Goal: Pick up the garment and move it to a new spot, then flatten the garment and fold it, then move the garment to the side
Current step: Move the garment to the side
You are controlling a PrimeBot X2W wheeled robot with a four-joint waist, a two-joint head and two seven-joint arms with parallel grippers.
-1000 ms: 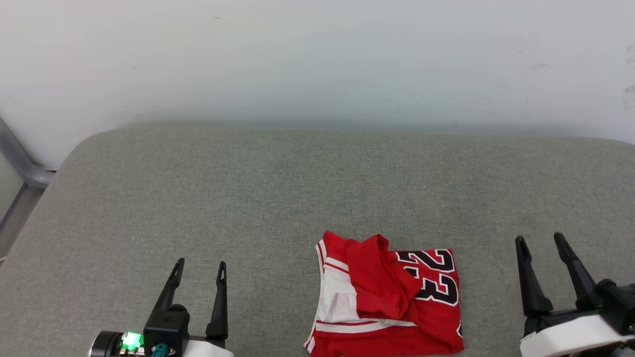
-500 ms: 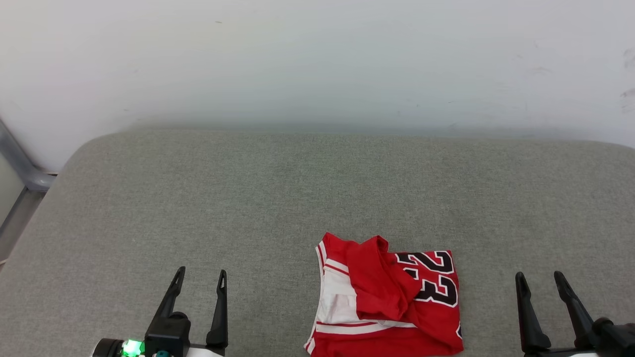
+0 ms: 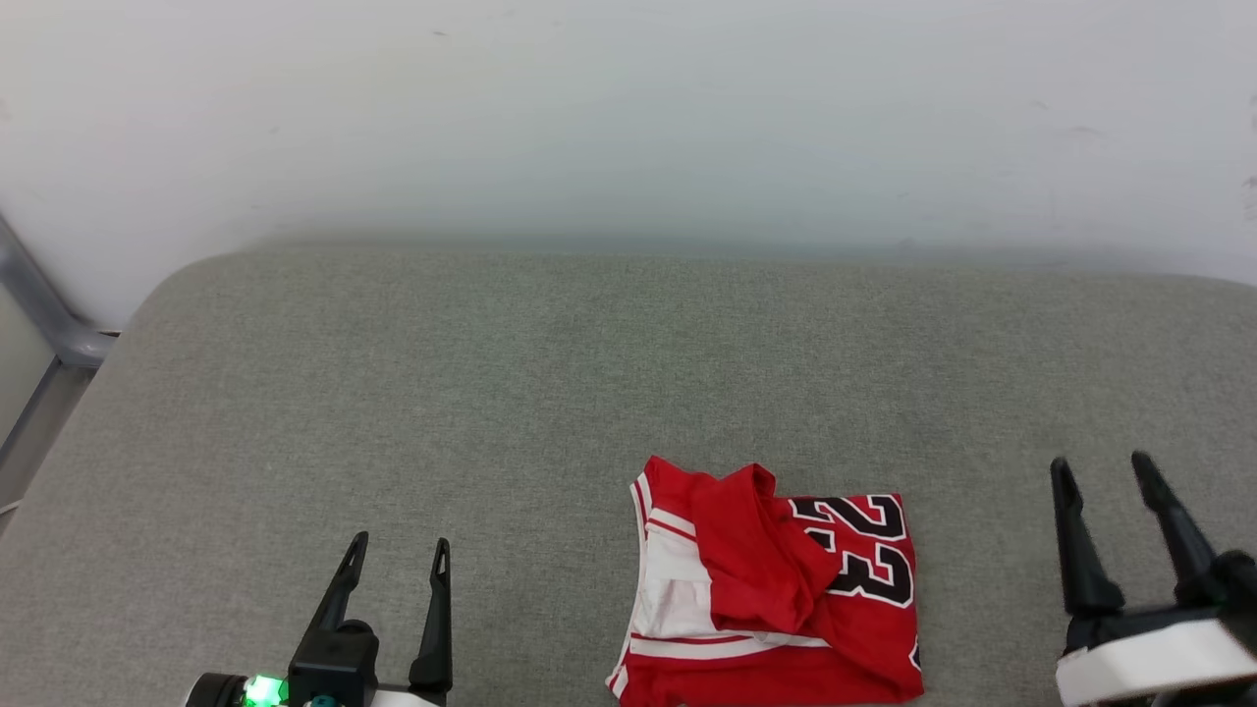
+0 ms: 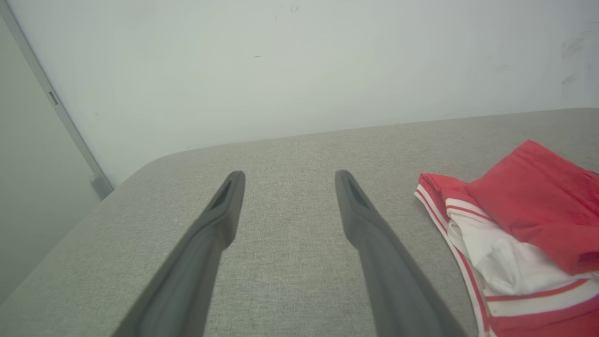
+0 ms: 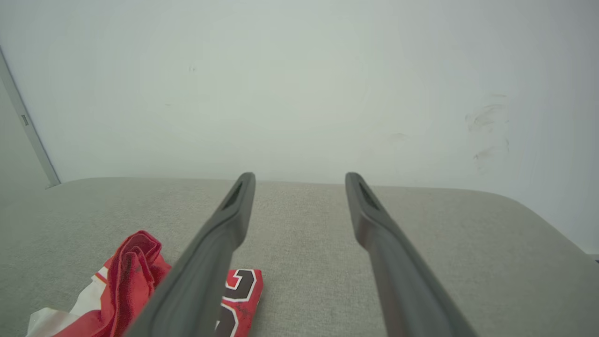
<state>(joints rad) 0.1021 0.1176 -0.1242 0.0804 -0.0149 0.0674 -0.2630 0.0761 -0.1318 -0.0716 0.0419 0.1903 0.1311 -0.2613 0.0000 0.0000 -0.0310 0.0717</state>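
The garment point(image 3: 776, 589) lies crumpled near the front of the padded grey surface point(image 3: 491, 393), right of centre, between the two tools and touching neither. Its lower hem is cut off by the bottom of the head view. Bare fabric runs wide behind it to the rounded back edge and out to the left corner. The left tool point(image 3: 400, 541) has its fingers spread and empty, and so does the right tool point(image 3: 1100, 462) (nothing between them). A red flap folds over the chest and hides part of the black numerals; red-and-white striped trim shows. A pale, scuffed wall point(image 3: 628, 118) rises behind, with a grey metal post point(image 3: 44, 319) at the left
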